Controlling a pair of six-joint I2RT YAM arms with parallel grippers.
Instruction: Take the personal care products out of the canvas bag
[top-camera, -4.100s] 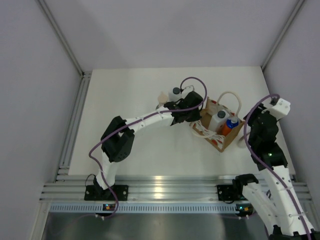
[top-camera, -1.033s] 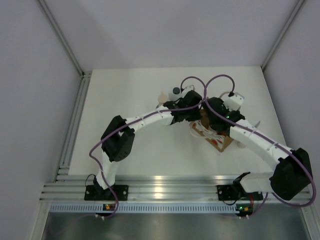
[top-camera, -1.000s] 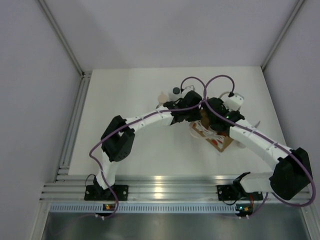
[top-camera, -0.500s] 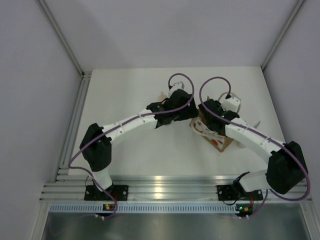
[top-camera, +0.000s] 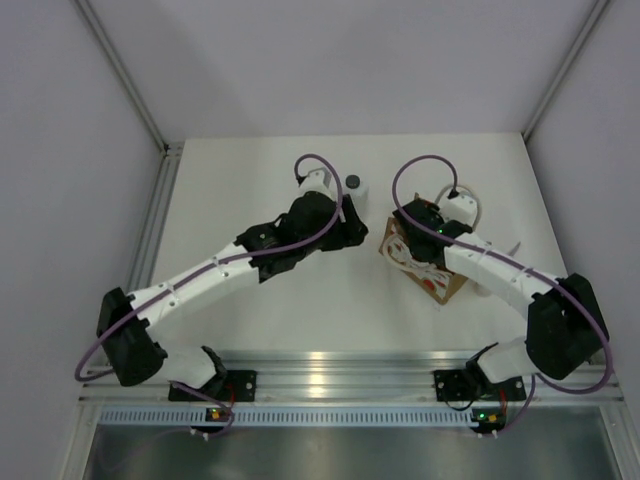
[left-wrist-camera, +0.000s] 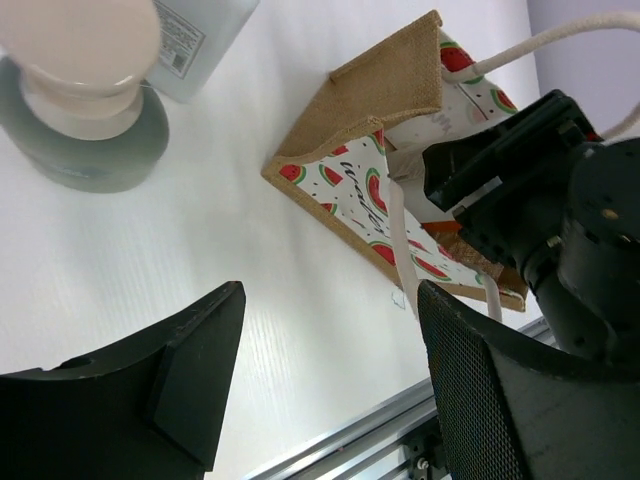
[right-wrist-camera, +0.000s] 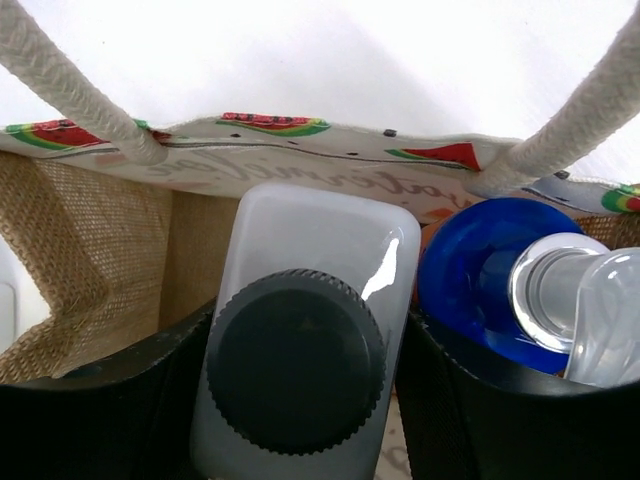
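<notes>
The canvas bag (top-camera: 437, 280) stands right of centre, and its watermelon-print side (left-wrist-camera: 350, 185) faces my left wrist camera. Two personal care products stand outside it: a white bottle with a dark cap (top-camera: 352, 183) and a grey-green bottle with a beige pump top (left-wrist-camera: 85, 130). My left gripper (left-wrist-camera: 330, 390) is open and holds nothing, a short way left of the bag. My right gripper (right-wrist-camera: 300, 400) reaches down into the bag (right-wrist-camera: 90, 250), its fingers pressed on both sides of a second white, dark-capped bottle (right-wrist-camera: 300, 250). A blue cap (right-wrist-camera: 470, 280) sits beside that bottle.
Cream rope handles (right-wrist-camera: 70, 90) arch over the bag's mouth, close to the right wrist. A metal rail (top-camera: 320, 372) runs along the near table edge. Grey walls enclose the table on three sides. The white bottle (left-wrist-camera: 200, 30) stands right behind the pump bottle.
My left gripper opened, let go of the bag's edge and drew back left. My right gripper went deeper into the bag and closed in around the second white bottle.
</notes>
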